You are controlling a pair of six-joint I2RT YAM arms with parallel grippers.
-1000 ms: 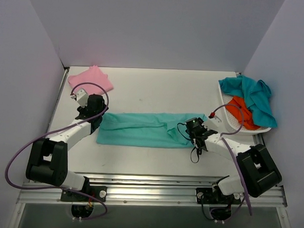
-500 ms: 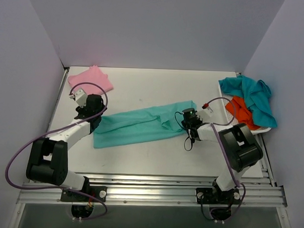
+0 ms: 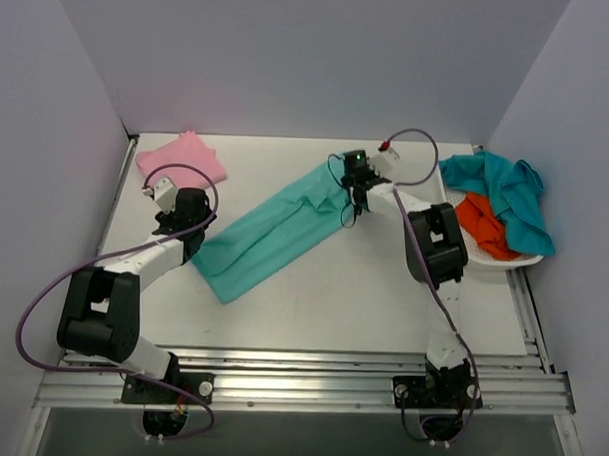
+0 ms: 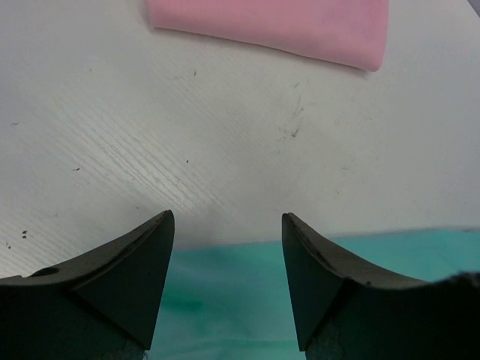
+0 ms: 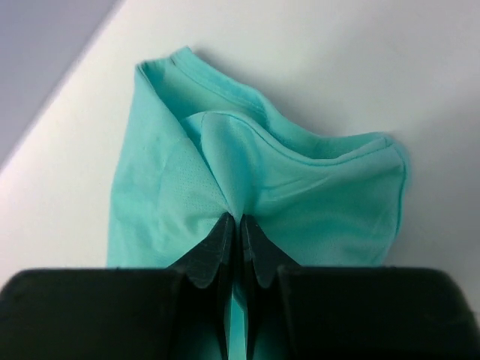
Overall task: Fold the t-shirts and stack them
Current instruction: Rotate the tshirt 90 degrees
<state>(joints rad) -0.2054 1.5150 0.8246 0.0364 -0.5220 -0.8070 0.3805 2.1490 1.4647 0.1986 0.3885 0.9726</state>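
A light sea-green t-shirt (image 3: 269,232), folded into a long strip, lies diagonally across the table. My right gripper (image 3: 352,186) is shut on a bunched fold at its far right end. In the right wrist view the fingers (image 5: 234,222) pinch the sea-green cloth (image 5: 315,195) between them. My left gripper (image 3: 189,234) stands open over the strip's near left end. In the left wrist view it (image 4: 227,225) has the sea-green cloth (image 4: 225,300) below its tips and nothing gripped. A folded pink t-shirt (image 3: 182,161) lies at the back left, and appears as the pink t-shirt (image 4: 277,26) ahead of the left fingers.
A white basket (image 3: 503,263) at the right edge holds a darker teal t-shirt (image 3: 506,190) draped over an orange one (image 3: 482,222). Purple-grey walls close in the table at the back and both sides. The right arm stretches far back over the table.
My right gripper shut on the green shirt's right end and carried it toward the back, swinging the strip from level to diagonal. The left arm has hardly moved.
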